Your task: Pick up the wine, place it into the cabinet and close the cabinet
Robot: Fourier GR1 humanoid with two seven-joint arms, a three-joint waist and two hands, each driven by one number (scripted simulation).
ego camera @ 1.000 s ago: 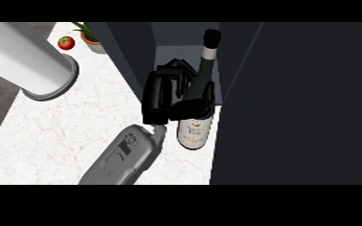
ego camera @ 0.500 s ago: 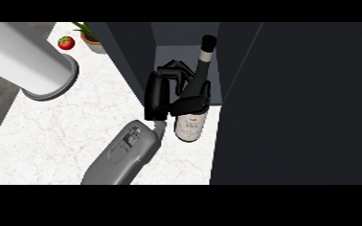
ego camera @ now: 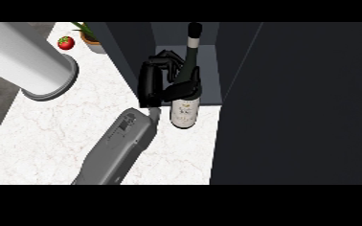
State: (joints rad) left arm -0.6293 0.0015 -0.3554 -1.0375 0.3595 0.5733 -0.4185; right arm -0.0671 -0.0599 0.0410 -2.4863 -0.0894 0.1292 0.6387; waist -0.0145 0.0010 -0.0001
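Note:
The wine bottle, dark glass with a pale label and a black cap, is upright at the mouth of the open cabinet. My left hand is shut on it from the left, thumb across the bottle's shoulder and fingers curled behind the neck. The grey forearm comes in from the lower edge. The bottle's base is held above the white counter at the cabinet's threshold. My right hand does not show.
The large dark cabinet door stands open and fills the right side. The cabinet's left wall is close beside my fingers. A white cylinder, a red fruit and a potted plant stand at the back left.
My left hand has carried the bottle away from me, deeper toward the cabinet opening. The forearm has followed it forward.

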